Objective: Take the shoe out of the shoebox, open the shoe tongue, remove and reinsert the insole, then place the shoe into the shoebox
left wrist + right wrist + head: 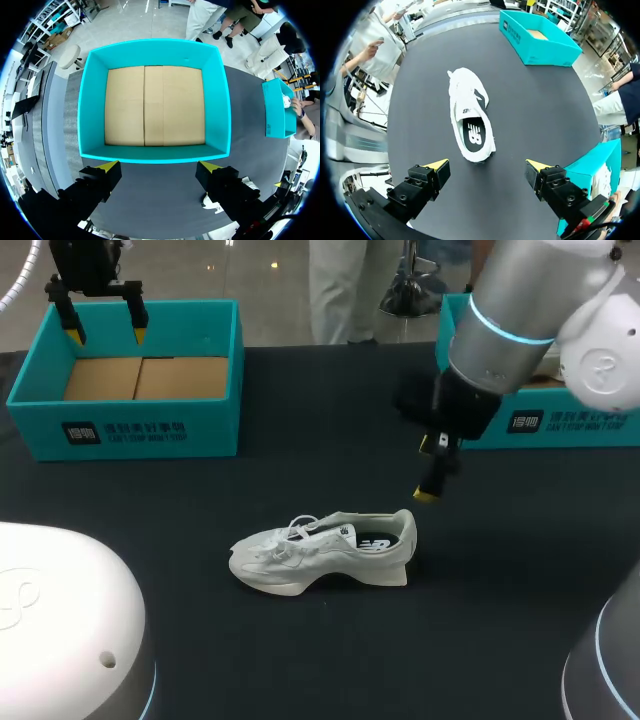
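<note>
**Head view.** White shoe [325, 550] upright on sole near table [300, 660] middle, toe twd left edge, out of box. Teal shoebox [130, 430] at far left corner, cardboard floor showing. L tool [104, 332] above its near side, fingers wide apart, nothing held. Second box [540, 425], also teal, at far right edge. R tool [432, 480] above table just behind shoe heel; spread not readable here.

**Left wrist view.** L tool [159, 166] spread wide, nothing btwn tips. Shoebox [155, 152] directly ahead, near wall just past tips.

**Right wrist view.** R tool [490, 167] open wide, gripping nothing. Shoe [470, 115] ahead of tips, heel nearest, toe away; dark insole [472, 132] visible in opening. Shoebox [540, 42] well beyond toe.
</note>
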